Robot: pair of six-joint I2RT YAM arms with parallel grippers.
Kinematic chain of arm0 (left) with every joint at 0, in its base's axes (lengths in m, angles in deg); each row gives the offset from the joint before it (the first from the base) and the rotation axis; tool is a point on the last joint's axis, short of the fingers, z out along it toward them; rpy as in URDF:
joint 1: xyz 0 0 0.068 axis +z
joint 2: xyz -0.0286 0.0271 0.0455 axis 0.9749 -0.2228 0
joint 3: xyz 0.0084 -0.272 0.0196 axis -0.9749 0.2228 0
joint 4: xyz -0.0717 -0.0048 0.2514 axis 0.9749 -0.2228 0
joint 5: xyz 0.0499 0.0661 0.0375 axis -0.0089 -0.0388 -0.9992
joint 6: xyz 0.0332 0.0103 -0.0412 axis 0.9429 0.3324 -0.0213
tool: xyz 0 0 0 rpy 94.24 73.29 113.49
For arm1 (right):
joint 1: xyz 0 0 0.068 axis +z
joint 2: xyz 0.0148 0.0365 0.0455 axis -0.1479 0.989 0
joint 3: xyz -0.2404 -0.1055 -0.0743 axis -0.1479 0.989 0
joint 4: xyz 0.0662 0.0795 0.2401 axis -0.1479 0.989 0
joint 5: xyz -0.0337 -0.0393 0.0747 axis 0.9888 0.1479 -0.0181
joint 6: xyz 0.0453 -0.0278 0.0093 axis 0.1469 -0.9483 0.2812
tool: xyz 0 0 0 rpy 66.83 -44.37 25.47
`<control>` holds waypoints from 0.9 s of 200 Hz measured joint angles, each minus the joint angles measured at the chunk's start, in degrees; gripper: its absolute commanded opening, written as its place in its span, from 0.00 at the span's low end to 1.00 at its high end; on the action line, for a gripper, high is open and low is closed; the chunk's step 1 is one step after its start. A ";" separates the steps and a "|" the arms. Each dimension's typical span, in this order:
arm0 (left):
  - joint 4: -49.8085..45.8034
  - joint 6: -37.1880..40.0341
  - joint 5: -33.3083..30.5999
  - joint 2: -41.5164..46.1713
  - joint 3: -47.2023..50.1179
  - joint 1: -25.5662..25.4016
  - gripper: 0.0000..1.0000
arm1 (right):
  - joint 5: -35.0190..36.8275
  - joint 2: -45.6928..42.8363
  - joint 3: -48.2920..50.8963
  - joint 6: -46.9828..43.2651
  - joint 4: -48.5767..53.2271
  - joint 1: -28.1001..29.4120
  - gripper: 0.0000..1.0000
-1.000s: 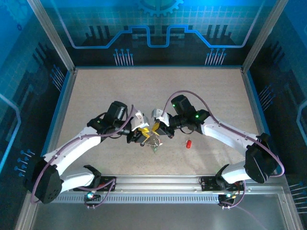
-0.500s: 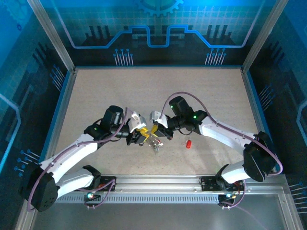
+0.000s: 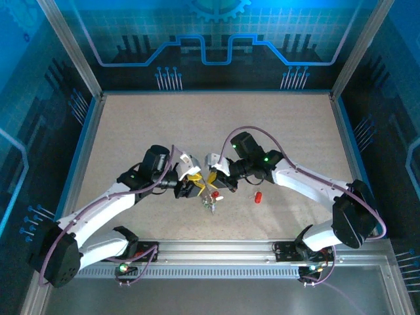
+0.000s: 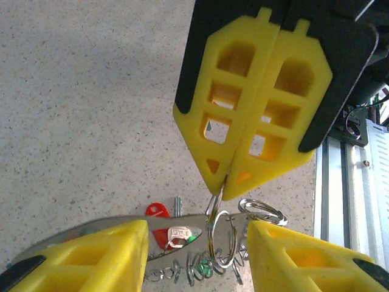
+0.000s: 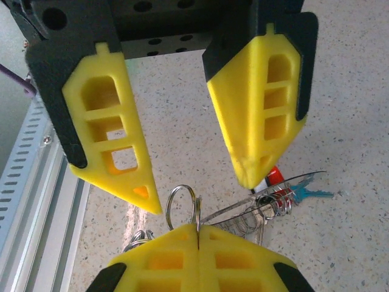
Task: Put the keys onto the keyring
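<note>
The right hand (image 4: 222, 181) has its yellow fingers pressed together, pinching the rim of the keyring (image 5: 196, 210), a thin silvery loop. The left hand (image 5: 200, 193) faces it tip to tip, with its fingers spread wide on either side of the loop and gripping nothing. Just beside the keyring is a tangle of smaller rings and keys (image 3: 210, 200), with red, green and teal heads and one long silvery shaft among them. At least some of them are threaded on the loop. Both hands meet well above the middle of the speckled surface (image 3: 131, 131). One red cylinder (image 3: 258, 196) lies alone near the right arm, apart from the bunch.
</note>
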 measured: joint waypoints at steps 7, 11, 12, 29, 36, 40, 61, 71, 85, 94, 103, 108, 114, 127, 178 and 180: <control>-0.15 -0.17 0.00 0.26 0.24 0.00 0.49 | 0.00 0.31 -0.42 -0.37 0.55 0.02 0.00; -0.15 -0.31 0.00 0.48 0.44 0.07 0.49 | 0.00 0.46 -0.61 -0.42 0.76 0.02 0.00; -0.15 -0.35 0.00 0.52 0.46 0.09 0.49 | 0.00 0.52 -0.70 -0.42 0.83 0.02 0.00; -0.20 -1.05 0.09 1.44 1.07 0.74 0.49 | 0.02 0.90 -1.14 -0.79 1.55 0.20 0.00; -0.22 -1.70 0.28 1.95 1.25 1.36 0.49 | 0.00 1.01 -1.29 -0.85 2.01 0.33 0.00; -0.20 -1.99 0.42 2.32 1.38 1.84 0.49 | 0.00 1.11 -1.40 -0.90 2.34 0.44 0.00; -0.57 -2.58 1.07 4.28 1.90 3.56 0.49 | -0.02 1.92 -2.58 -1.44 3.98 0.92 0.00; -0.81 -2.54 1.79 5.16 2.21 3.72 0.49 | -0.02 2.36 -3.26 -1.73 4.68 1.03 0.00; -1.07 -2.54 2.69 5.84 2.75 3.69 0.49 | -0.15 2.86 -3.89 -1.99 5.29 1.11 0.00; -1.05 -2.54 3.08 5.86 3.08 3.69 0.49 | -0.33 3.26 -4.31 -2.08 5.75 1.14 0.00; -1.03 -2.56 3.28 5.68 3.34 3.69 0.49 | -0.44 3.69 -4.72 -2.10 6.12 1.14 0.00; -1.05 -2.56 3.28 5.46 3.39 3.69 0.49 | -0.50 3.89 -4.92 -2.10 6.27 1.14 0.00; -1.01 -2.58 3.26 4.98 3.41 3.69 0.49 | -0.59 4.17 -5.27 -2.10 6.62 1.14 0.00; -0.63 -3.17 3.19 3.28 3.39 3.72 0.49 | -0.85 4.72 -5.95 -2.16 7.19 1.14 0.00; 0.66 -4.70 4.00 -2.99 3.02 3.72 0.53 | -2.49 7.02 -8.15 -3.26 10.14 1.14 0.00; 0.68 -4.61 4.04 -3.06 2.99 3.74 0.53 | -2.58 7.08 -8.15 -3.32 10.19 1.14 0.00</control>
